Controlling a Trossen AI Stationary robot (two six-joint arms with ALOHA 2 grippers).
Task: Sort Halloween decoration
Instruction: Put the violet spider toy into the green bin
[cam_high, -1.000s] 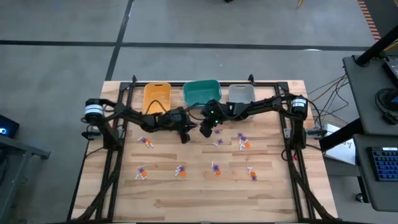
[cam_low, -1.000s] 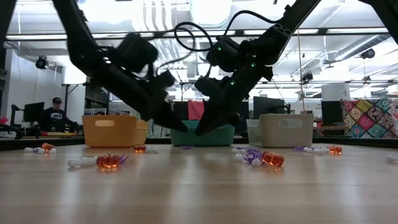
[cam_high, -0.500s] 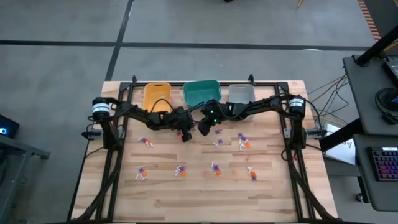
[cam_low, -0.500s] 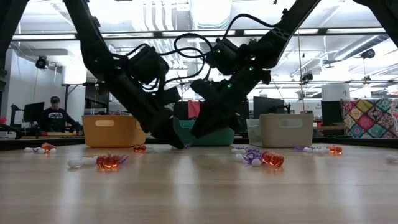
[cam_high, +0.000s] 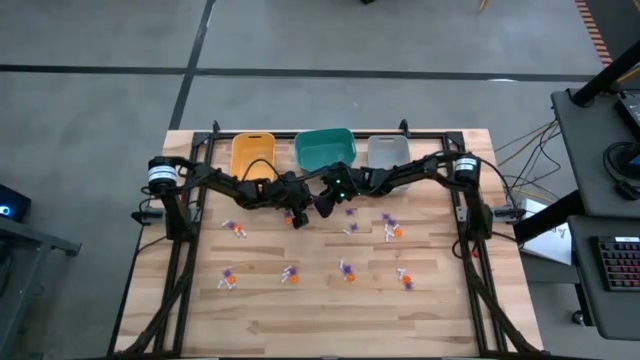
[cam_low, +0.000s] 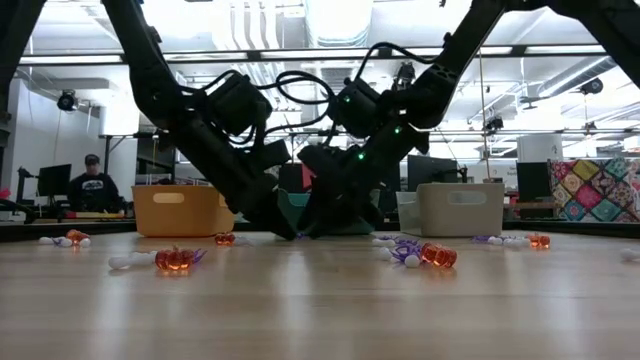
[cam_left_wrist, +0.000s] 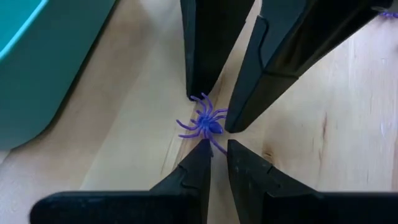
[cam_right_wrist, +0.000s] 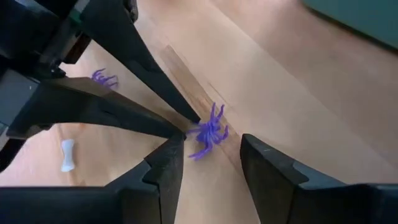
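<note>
Pale wood table (cam_high: 330, 320), slatted, with a black frame (cam_high: 180, 270) along its left, right and far edges. The nearest strip is bare boards; that is the open room. The far strip is crowded.

Three bins stand in a row against the far edge: one yellow bin (cam_high: 252, 152), one teal bin (cam_high: 323, 147), one grey bin (cam_high: 387, 149). The teal one sits between the others, close on both sides.

Two dark arms reach in from the side posts and meet just in front of the teal bin. Left gripper (cam_left_wrist: 215, 148) and right gripper (cam_right_wrist: 211, 144) point tip to tip, nearly touching, both down at the boards.

Trinkets lie scattered across the middle band, well clear of the table's edges. About nine small clusters count in the high view, orange, purple and white; single pieces are too small to count. The low view shows an orange trinket (cam_low: 173, 259) at left and a mixed clump (cam_low: 425, 254) at right.

One purple spider (cam_left_wrist: 203, 123) lies flat on the wood beside the teal bin, between the four fingertips. The left fingers (cam_left_wrist: 196, 163) stand close together with a slim gap, tips at the spider's edge, pinching nothing. The right fingers (cam_right_wrist: 163, 168) are spread, straddling the spider without gripping it.
</note>
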